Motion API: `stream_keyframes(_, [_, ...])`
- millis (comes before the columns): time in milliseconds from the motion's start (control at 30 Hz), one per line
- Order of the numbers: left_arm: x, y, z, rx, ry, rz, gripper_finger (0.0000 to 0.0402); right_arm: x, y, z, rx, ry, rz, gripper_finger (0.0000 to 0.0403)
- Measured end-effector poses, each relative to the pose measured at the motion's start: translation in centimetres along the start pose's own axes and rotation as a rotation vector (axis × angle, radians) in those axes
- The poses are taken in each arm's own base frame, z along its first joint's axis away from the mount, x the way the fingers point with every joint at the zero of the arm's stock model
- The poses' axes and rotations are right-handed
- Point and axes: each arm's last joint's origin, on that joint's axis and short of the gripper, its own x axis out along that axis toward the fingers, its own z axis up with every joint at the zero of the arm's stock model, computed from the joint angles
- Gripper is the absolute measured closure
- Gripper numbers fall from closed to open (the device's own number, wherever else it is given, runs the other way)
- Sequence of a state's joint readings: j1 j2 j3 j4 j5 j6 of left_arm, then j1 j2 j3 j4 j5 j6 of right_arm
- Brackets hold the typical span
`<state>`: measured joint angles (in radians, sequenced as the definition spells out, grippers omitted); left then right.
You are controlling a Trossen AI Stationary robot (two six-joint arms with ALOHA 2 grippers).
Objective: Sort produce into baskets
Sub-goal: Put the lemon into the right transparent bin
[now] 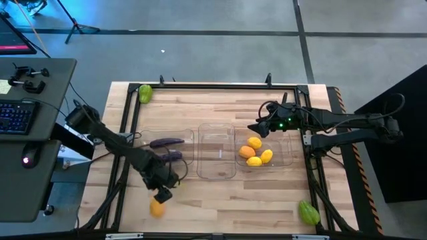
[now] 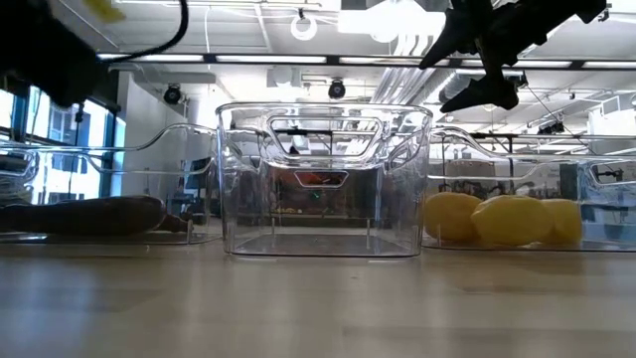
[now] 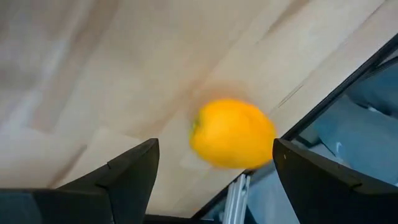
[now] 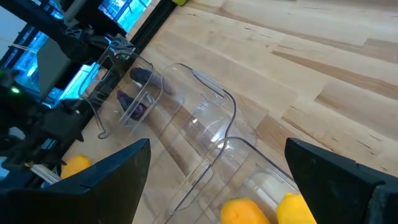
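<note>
In baskets [image 1: 217,175]: two eggplants [image 1: 167,142], four citrus [image 1: 254,143]

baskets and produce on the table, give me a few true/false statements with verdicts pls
1. The middle basket holds lemons. False: it is empty; the yellow and orange fruits lie in the right basket.
2. Both eggplants lie in the left basket. True.
3. The left gripper is shut on an orange fruit. False: its fingers are open, with the orange fruit on the table below them.
4. A green piece lies at the table's far left corner, outside any basket. True.
5. The right gripper is open above the right basket. True.
</note>
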<state>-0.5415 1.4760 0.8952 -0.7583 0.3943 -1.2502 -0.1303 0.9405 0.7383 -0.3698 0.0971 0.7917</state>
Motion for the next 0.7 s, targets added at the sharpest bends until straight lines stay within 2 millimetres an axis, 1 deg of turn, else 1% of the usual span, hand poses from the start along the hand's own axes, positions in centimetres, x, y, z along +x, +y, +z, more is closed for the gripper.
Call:
stream_keyframes(133, [-2.0,-1.0,-0.8,0.085,-0.11,-0.005,0.0103,0.0,0.0,0.0,0.015,-0.001,0.0,0.0041])
stream_keyframes(200, [-2.4,-2.0,-1.5,0.202,-0.163,-0.012,0.0103,0.0,0.0,0.0,0.016,0.0,0.0,0.0041])
stream_keyframes(267, [-2.5,-3.0,-2.5,0.378,-0.213,-0.012,0.0103,0.0,0.0,0.0,0.019,0.0,0.0,0.0041])
stream_keyframes(333, [-2.1,-3.6,-3.6,0.584,-0.238,0.01,0.0103,0.0,0.0,0.0,0.019,0.0,0.0,0.0041])
stream_keyframes(433, [-0.9,-4.0,-5.2,0.928,-0.222,0.061,0.0103,0.0,0.0,0.0,0.019,0.001,0.001,0.0041])
stream_keyframes(500, [-0.1,-4.2,-5.9,1.108,-0.228,0.116,0.0103,0.0,0.0,0.0,0.019,0.001,0.001,0.0041])
stream_keyframes(600, [1.3,-4.4,-5.9,1.306,-0.255,0.216,0.0103,0.0,0.0,0.0,0.019,0.001,0.001,0.0041])
stream_keyframes(633, [1.6,-4.3,-5.7,1.35,-0.254,0.253,0.0103,0.0,0.0,0.0,0.019,0.001,0.001,0.0041])
stream_keyframes(700, [2.3,-4.3,-5.2,1.383,-0.254,0.31,0.0103,0.0,0.0,0.0,0.019,0.001,0.001,0.0041])
